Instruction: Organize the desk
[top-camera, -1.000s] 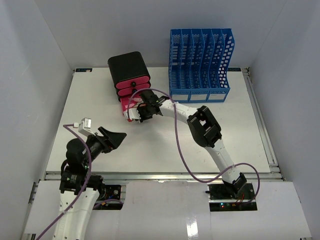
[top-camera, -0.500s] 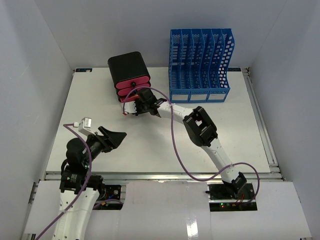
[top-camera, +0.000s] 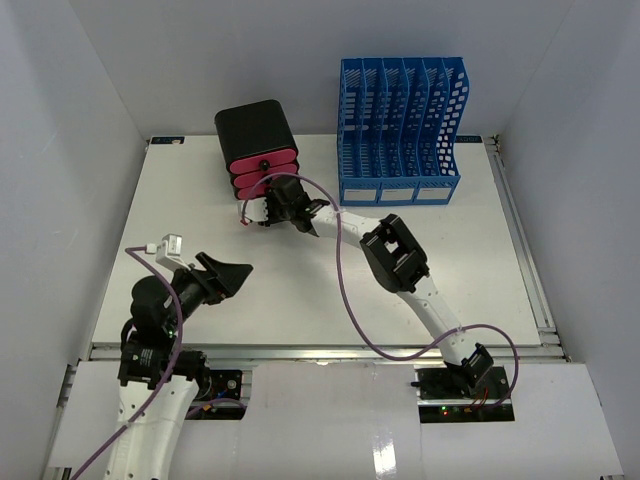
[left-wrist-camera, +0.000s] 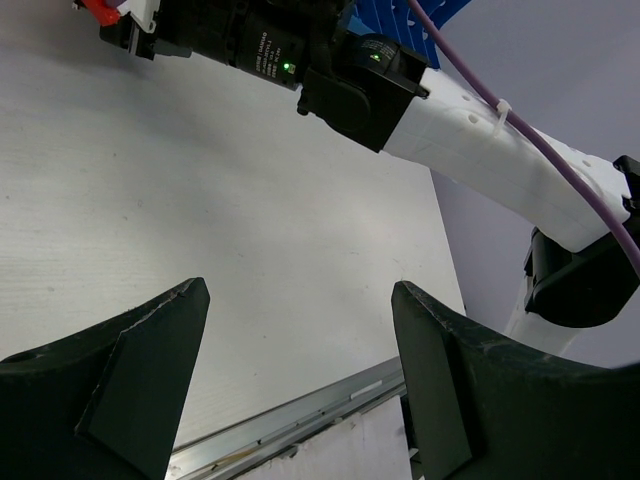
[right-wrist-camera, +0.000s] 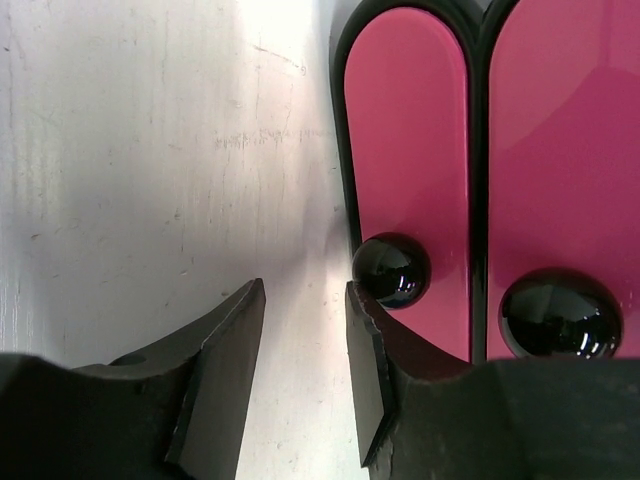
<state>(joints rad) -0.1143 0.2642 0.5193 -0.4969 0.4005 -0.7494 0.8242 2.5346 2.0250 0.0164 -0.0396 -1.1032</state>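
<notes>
The white desk (top-camera: 470, 250) carries a black box with pink drawers (top-camera: 258, 150) at the back. All its drawers sit flush. My right gripper (top-camera: 262, 208) hovers right in front of the lowest drawer. In the right wrist view it (right-wrist-camera: 305, 300) is open with nothing between its fingers, and one fingertip (right-wrist-camera: 362, 310) stands beside the black knob (right-wrist-camera: 392, 270) of a pink drawer front (right-wrist-camera: 405, 150). My left gripper (top-camera: 226, 272) hangs open and empty over the desk's near left; in the left wrist view it (left-wrist-camera: 300, 300) frames bare desk (left-wrist-camera: 200, 200).
A blue slotted file rack (top-camera: 400, 130) stands at the back, right of the drawer box. The right arm (top-camera: 400, 255) stretches diagonally across the middle of the desk. A metal rail (top-camera: 320, 350) runs along the front edge. White walls close in on three sides.
The lowest pink drawer, pulled out a second ago, has slid back into the box. My right gripper moved with it toward the box and its jaws have opened. The left arm has not moved.
</notes>
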